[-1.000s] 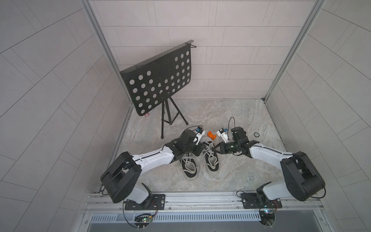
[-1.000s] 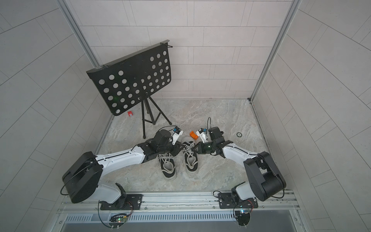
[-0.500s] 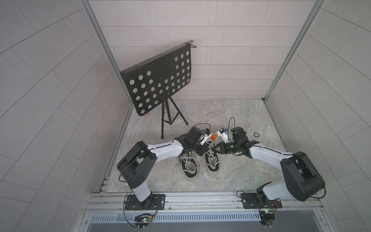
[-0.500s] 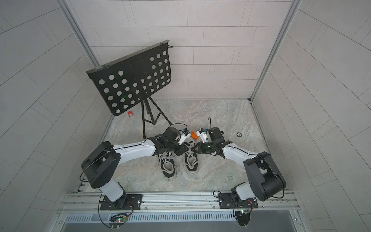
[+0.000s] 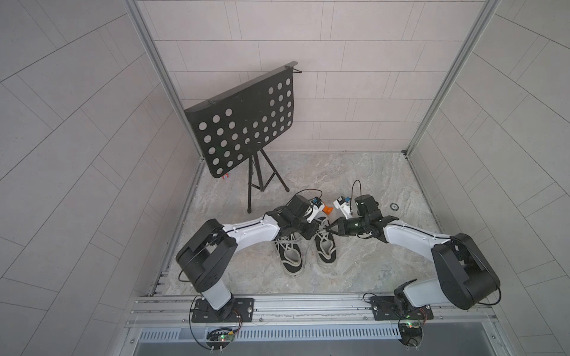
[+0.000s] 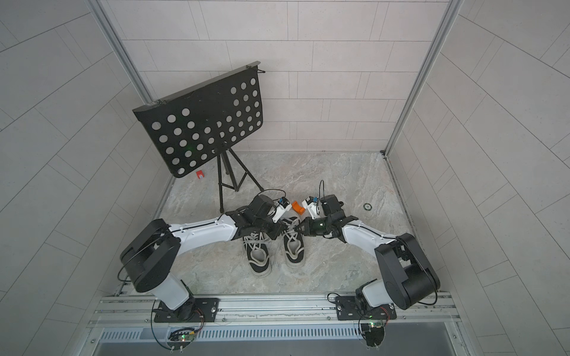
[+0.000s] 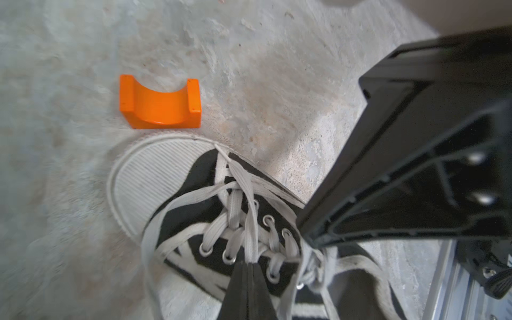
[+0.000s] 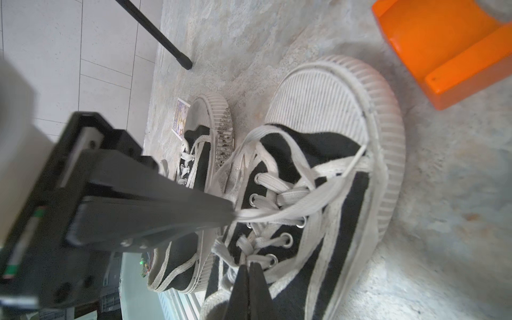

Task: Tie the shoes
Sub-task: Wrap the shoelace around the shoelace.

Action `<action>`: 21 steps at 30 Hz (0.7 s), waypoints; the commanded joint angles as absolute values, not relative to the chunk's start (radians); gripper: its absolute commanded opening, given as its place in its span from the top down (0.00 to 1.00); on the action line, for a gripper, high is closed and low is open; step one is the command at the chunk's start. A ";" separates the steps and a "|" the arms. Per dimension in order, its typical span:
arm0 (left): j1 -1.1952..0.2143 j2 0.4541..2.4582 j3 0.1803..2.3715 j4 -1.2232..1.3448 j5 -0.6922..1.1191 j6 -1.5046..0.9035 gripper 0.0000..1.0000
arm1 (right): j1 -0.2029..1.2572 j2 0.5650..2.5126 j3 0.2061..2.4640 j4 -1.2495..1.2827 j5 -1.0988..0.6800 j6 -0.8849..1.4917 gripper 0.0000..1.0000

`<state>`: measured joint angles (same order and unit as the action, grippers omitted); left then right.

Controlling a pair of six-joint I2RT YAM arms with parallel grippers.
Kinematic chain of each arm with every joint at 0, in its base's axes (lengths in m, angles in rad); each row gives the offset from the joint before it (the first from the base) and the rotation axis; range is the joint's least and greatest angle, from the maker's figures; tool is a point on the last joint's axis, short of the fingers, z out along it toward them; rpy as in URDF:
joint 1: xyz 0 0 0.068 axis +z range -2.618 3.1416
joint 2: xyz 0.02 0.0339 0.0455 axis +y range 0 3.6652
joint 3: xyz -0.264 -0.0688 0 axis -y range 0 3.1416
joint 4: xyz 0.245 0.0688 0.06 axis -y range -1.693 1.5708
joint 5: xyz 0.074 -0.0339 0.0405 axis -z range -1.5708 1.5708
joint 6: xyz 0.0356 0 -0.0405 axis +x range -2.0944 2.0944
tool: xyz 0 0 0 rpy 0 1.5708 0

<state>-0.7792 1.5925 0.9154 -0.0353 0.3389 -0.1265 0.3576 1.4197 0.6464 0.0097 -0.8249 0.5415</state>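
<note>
**Hazards.** Both tools work on the right shoe (image 5: pixel 324 249) of the shoes (image 5: pixel 291 259), which stand side by side on the surface (image 5: pixel 354 271), toes pointing away from my bases.
- An uneven pull between the tools could drag or tip this shoe. It would likely go into the orange block (image 7: pixel 159 106) just beyond its toe, or against the other shoe.
- The flat lace (image 7: pixel 247 194) may slip from tips this narrow, and the crossing would then go slack.
- The tools sit close together, so a careless sweep could make them collide.

**Pose.**
- My left arm reaches in low over the front of the right shoe. The left tool (image 7: pixel 250 267) has its jaws together, clamped on a lace strand that runs toward the toe.
- My right arm reaches in from the opposite side. The right tool (image 8: pixel 250 270) has its tips together at the eyelets and appears to pinch a second strand.
</note>
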 commanded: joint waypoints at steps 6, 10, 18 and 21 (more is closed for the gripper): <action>-0.795 1.259 0.826 -0.125 0.306 -0.198 1.00 | 0.355 1.384 0.666 -0.024 -0.759 0.578 1.00; -0.841 1.143 0.811 -0.155 0.329 -0.203 1.00 | 0.354 1.394 0.670 -0.018 -0.747 0.588 1.00; -1.043 1.180 0.911 -0.158 0.316 -0.153 1.00 | 0.336 1.435 0.768 -0.085 -0.761 0.544 1.00; -1.104 1.267 0.970 -0.140 0.310 -0.129 1.00 | 0.329 1.459 0.796 -0.088 -0.774 0.540 1.00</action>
<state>-1.0603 1.2114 0.9081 -0.1436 0.3164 -0.1680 0.3378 1.4334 0.7685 -0.0605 -0.7704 0.5636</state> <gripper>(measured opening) 0.071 0.047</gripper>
